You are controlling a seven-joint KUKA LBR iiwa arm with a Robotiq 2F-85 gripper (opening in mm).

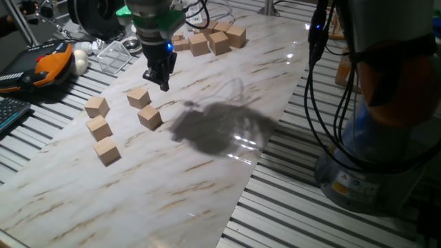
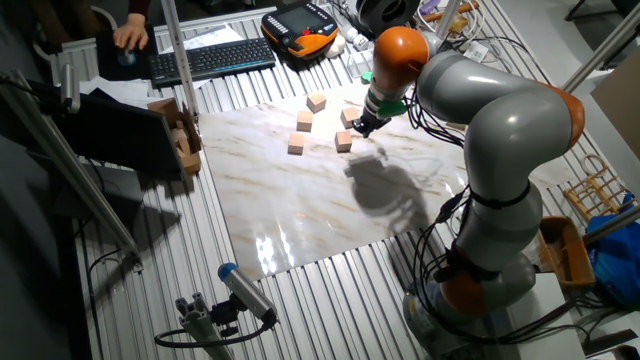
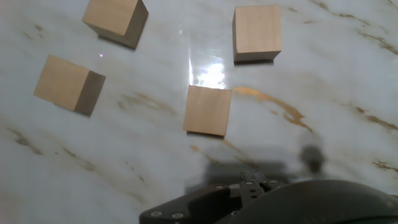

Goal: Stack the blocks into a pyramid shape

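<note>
While fingers [image 1: 164, 84] hang pressed together above blocks [image 1: 138, 97], wire basket [image 1: 116, 55] behind.

Five light-tan wooden cubes [image 2: 316, 101] [image 2: 305, 120] [image 2: 296, 146] [image 2: 344, 141] lie apart on the white marbled board [image 2: 300, 200]. The grey-and-orange robot arm [image 2: 500, 130] reaches over them, its dark gripper [image 2: 362, 124] just beside the nearest cube.

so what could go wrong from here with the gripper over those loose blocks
1. The blocks lie close together and turned at different angles, so the gripper coming down on one might nudge a neighbour.
2. The marble-patterned board looks glossy, so a bumped block may slide.
3. No pyramid base is laid yet; a crooked first placement could upset later layers.
</note>
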